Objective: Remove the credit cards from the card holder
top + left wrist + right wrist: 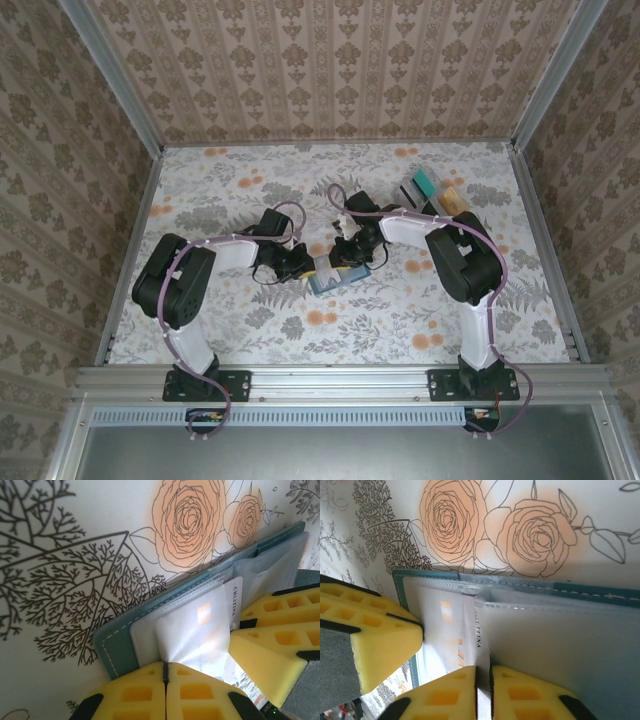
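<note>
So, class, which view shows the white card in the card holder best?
Right wrist: the white card sits close up in the card holder, lettering and orange mark visible. Left wrist shows its lettered edge, the rest veiled by a clear sleeve. From the top it is too small to tell.

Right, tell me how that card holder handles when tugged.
Probably floppy: the clear sleeve puckers where the left tool pinches it. The card holder looks thin and light, so likely slides on the table unless pinned. The pale card in the right tool looks stiffer, likelier to slip free.
</note>
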Motion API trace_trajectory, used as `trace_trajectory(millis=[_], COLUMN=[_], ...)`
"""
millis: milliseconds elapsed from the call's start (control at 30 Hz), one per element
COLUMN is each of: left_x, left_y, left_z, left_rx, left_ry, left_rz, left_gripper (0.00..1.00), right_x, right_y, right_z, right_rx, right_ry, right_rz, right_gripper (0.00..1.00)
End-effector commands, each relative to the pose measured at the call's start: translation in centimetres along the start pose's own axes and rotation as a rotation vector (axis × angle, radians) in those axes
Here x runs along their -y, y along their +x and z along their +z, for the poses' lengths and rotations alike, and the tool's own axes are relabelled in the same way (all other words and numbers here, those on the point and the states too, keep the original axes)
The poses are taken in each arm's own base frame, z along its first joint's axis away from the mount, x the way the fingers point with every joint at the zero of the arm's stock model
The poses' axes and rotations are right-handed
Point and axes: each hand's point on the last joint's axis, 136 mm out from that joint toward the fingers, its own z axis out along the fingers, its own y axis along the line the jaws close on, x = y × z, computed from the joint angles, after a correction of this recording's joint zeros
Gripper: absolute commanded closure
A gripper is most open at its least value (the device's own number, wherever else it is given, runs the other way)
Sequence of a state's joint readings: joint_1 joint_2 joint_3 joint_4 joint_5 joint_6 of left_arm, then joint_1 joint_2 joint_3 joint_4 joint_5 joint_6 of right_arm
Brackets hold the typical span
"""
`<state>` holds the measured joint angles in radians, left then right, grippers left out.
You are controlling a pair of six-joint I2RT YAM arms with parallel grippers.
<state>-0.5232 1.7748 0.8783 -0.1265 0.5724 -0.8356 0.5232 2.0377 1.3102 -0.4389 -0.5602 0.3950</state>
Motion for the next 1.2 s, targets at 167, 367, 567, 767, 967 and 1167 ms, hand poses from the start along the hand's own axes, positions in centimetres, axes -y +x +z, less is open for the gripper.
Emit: trace_trajectory(millis=[167,367,567,767,967,1167], left_x=[-3.4,-2.6,-0.8,1.2,4.4,9.5], left_y=[1.6,0.9,0.2,-0.6,-1.3,-1.4], left_z=[0.7,-0.2,-0.9,-2.3,-4.5,-7.2], left_rx=[-0.035,-0.011,0.002,0.036,0.091,0.141], left_ry=[-0.115,-0.097,-0.036,0.004,0.113,0.349], left_rz=[-0.026,-0.013,0.017,0.056,0.102,0.204], left_gripper=[0.91,0.84,0.84,0.82,0.68,0.42], right_x=[0.1,0.9,1.7,0.9,-0.8,-3.0], right_y=[-0.6,-0.7,-0.2,-0.8,-1.1,-1.1], right_z=[-1.5,-4.2,-4.8,-6.6,-9.0,-10.7], right_rx=[0.065,0.141,0.156,0.231,0.304,0.337], right_ry=[0.048,0.066,0.071,0.049,-0.028,-0.164], right_rz=[-0.007,0.014,0.024,0.017,0.008,0.006], right_gripper=[1.00,1.00,1.00,1.00,1.00,1.00])
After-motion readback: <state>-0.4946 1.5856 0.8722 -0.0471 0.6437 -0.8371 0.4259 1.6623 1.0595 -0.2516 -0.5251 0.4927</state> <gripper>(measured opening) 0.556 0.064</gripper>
